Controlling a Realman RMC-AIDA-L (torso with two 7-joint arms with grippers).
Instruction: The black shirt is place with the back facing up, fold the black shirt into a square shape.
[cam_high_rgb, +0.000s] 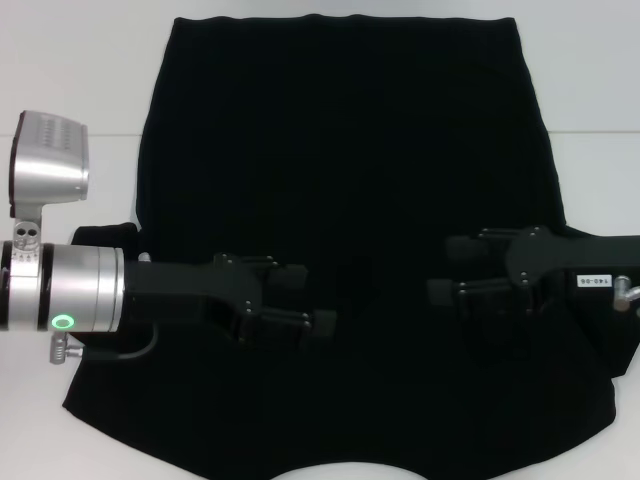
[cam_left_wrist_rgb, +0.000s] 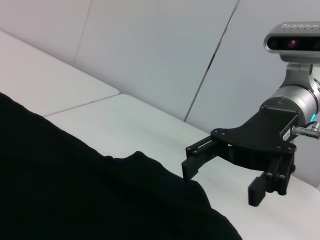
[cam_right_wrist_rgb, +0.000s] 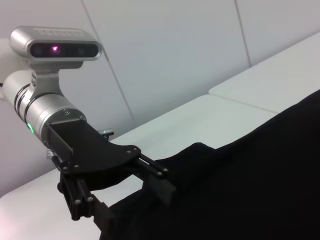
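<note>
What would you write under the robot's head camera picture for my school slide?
Two open black grippers, left gripper and right gripper, hover over a plain black fabric shirt spread on a white table.

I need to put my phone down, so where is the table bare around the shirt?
Bare table shows at the far left corner, beyond the left arm, and at the far right corner past the shirt. The near middle is crowded: the left hand and right hand hang open over the cloth.
</note>
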